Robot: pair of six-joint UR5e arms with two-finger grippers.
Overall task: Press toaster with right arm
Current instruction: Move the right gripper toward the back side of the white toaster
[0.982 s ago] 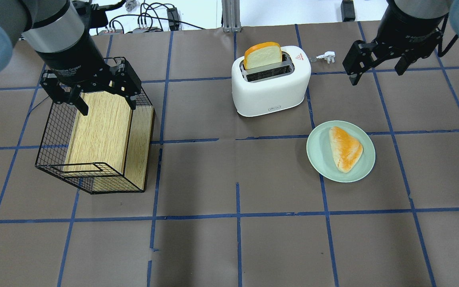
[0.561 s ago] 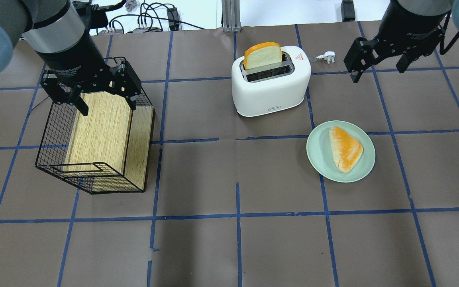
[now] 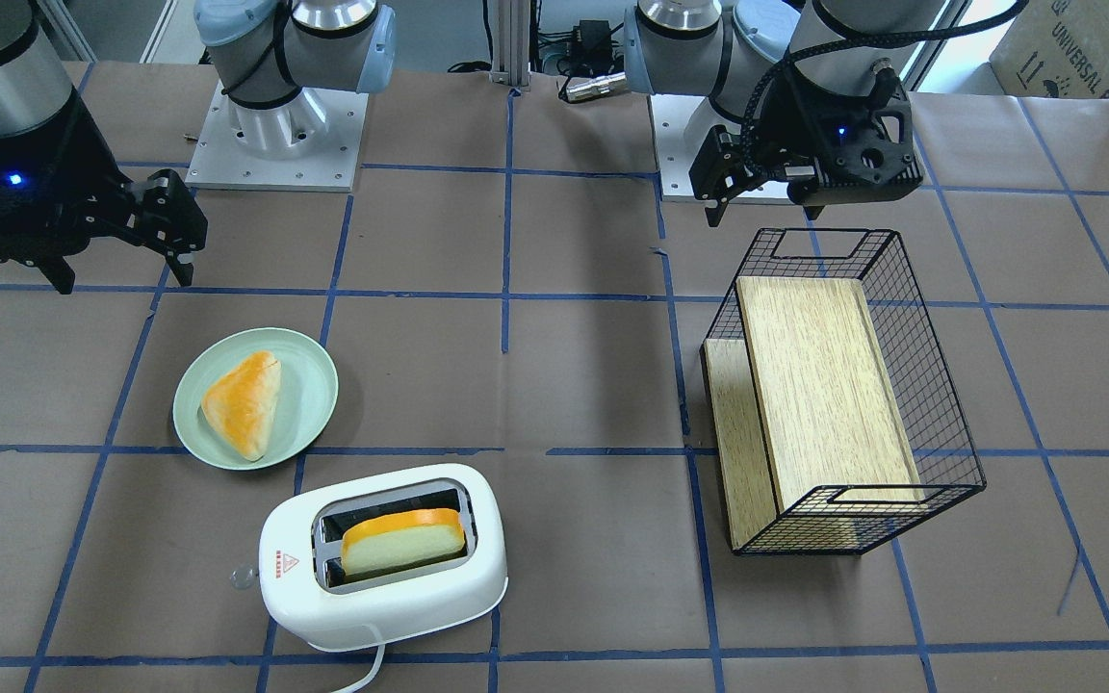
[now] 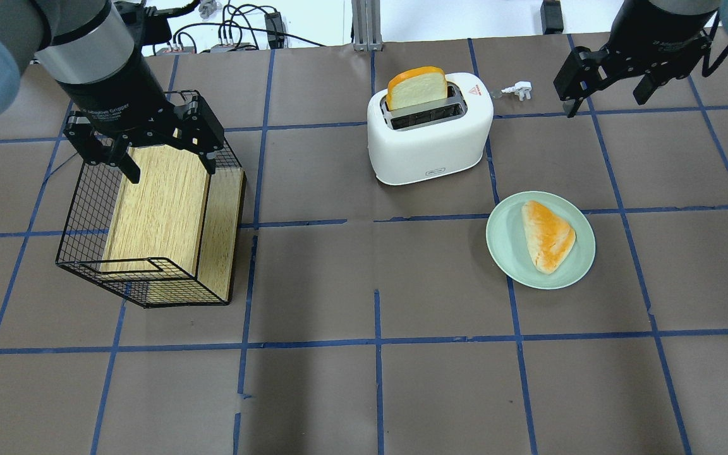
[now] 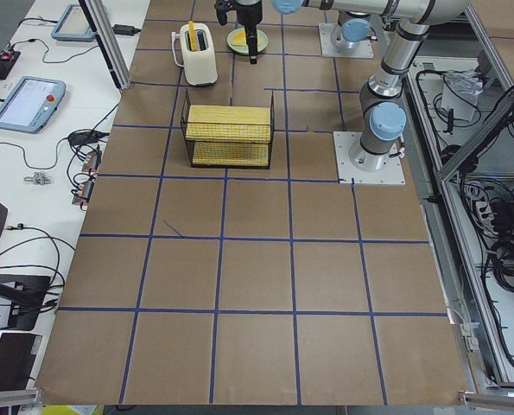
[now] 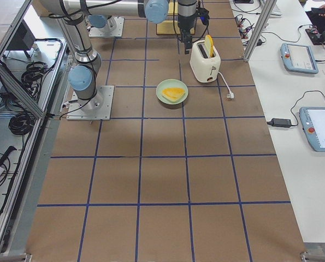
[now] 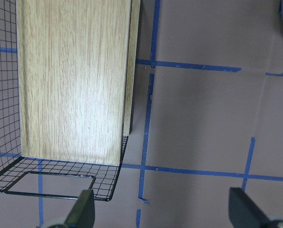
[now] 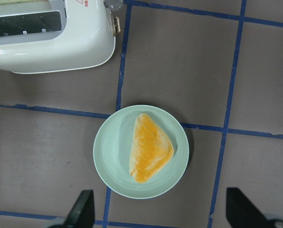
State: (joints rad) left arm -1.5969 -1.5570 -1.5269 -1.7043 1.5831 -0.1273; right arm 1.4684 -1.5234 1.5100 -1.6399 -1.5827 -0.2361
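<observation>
The white two-slot toaster (image 4: 430, 142) stands at the back centre of the table with a slice of bread (image 4: 416, 87) sticking up from its far slot. Its clear lever knob (image 4: 497, 93) is on its right end. The toaster also shows in the front view (image 3: 372, 606) and the right wrist view (image 8: 51, 47). My right gripper (image 4: 605, 101) is open and empty, in the air to the right of the toaster and apart from it. It also shows in the front view (image 3: 121, 274). My left gripper (image 4: 171, 167) is open and empty above the wire basket.
A pale green plate (image 4: 503, 240) with a pastry (image 4: 547, 235) lies in front of the toaster's right end, below my right gripper's camera (image 8: 112, 152). A black wire basket (image 4: 149, 221) holding wooden boards sits at the left. A white plug (image 4: 519, 88) lies behind the knob.
My right gripper has moved a little toward the back of the table and to the right, still open. The left arm, toaster and plate have not moved.
</observation>
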